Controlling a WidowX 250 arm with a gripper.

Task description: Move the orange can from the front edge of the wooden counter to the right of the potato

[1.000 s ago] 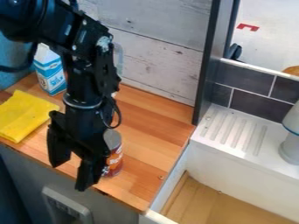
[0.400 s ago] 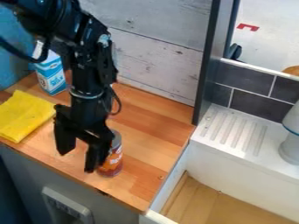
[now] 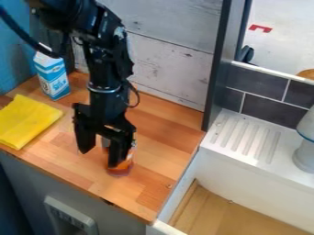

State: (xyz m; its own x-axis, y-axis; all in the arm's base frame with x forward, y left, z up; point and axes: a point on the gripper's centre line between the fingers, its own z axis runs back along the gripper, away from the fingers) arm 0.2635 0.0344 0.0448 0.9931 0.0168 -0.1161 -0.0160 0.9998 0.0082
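The gripper point(image 3: 100, 159) hangs left of the frame's centre, its fingers parted and clasping nothing. The can point(image 3: 126, 166) stands upright on the wooden counter point(image 3: 156, 133), partly hidden behind the finger on the picture's right; whether they touch, I cannot tell. The carton point(image 3: 53, 79) stands at upper left, the yellow cloth point(image 3: 25, 121) lies at the left edge, and the white sink point(image 3: 264, 181) is at lower right

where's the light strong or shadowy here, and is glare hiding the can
In the camera view, the wooden counter looks brightly lit; in the same view, the grey front below it is darker, and small highlights dot the black arm; the gripper, not glare, hides part of the can.
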